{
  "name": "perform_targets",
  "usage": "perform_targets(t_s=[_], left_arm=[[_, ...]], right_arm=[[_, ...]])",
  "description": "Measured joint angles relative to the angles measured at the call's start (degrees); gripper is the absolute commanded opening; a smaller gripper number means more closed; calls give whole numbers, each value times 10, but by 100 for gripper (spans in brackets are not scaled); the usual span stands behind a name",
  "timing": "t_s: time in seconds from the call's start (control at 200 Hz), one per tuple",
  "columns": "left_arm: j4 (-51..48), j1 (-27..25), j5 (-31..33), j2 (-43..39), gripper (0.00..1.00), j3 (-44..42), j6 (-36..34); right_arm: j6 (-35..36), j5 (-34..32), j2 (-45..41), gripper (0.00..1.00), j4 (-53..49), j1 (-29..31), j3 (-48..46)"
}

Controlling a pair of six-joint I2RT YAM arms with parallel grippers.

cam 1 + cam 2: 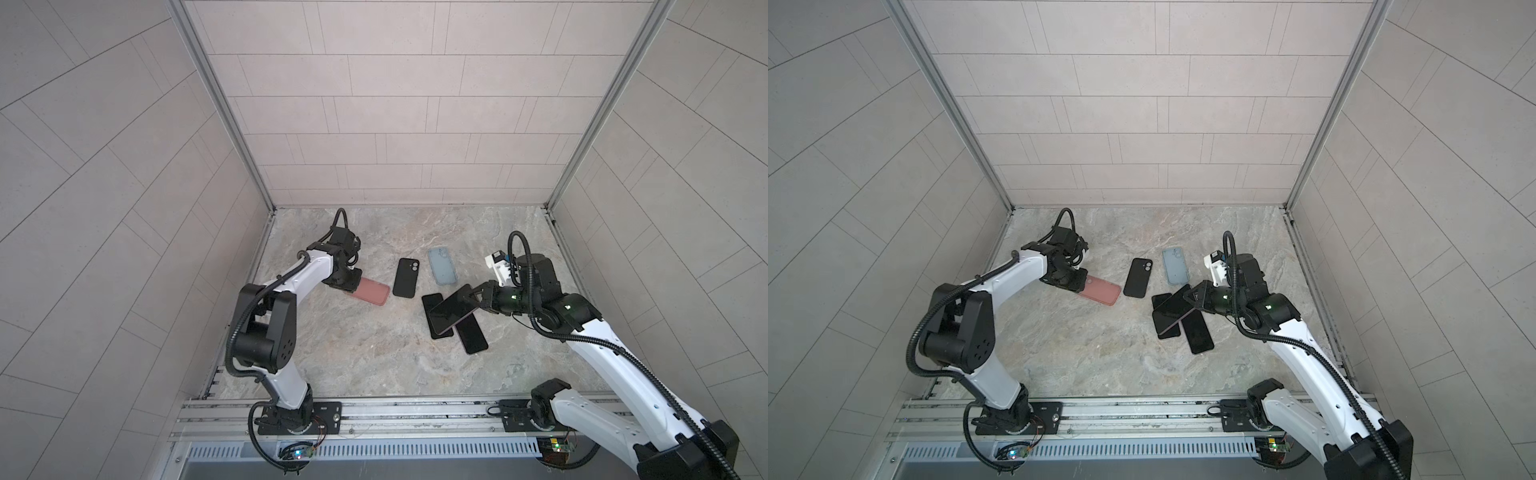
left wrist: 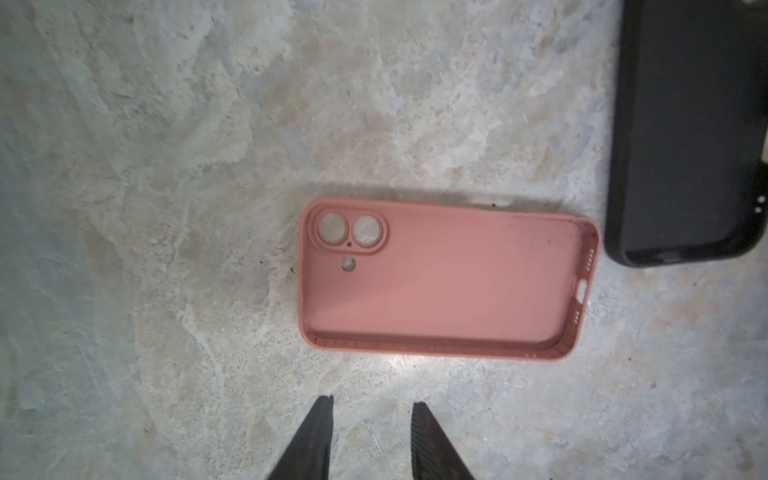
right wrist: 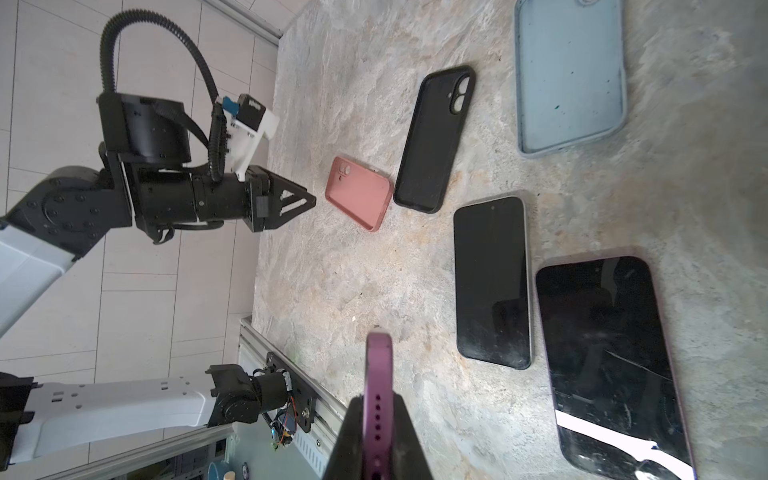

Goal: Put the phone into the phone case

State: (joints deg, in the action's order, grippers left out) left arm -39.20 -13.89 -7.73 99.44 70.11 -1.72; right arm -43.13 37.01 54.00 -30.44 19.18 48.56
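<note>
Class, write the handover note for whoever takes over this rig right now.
Left hand: open, empty, just short of the salmon-pink silicone phone case, which lies hollow side up on the marble table.
Right hand: shut on the purple-edged dark-screened phone, held over two other dark phones.
Empty matte black case and grey-blue case lie between.
Done: phone picked up.
Left: carry it to a case, seat it inside.

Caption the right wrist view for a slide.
Right tool clamps a slim purple phone edge-on above the marbled table; pink case, black case, pale blue case and two black-screened phones lie flat.
</note>
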Motion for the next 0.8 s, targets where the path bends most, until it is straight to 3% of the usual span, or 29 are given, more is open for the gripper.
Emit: perform_targets(t_s=[0.3, 0.801], left_arm=[[10, 7, 2, 95, 36, 56, -2], [10, 26, 17, 99, 36, 56, -3]], right_arm=[[-11, -26, -1, 0, 4, 4, 0], [-11, -30, -1, 0, 5, 4, 0]])
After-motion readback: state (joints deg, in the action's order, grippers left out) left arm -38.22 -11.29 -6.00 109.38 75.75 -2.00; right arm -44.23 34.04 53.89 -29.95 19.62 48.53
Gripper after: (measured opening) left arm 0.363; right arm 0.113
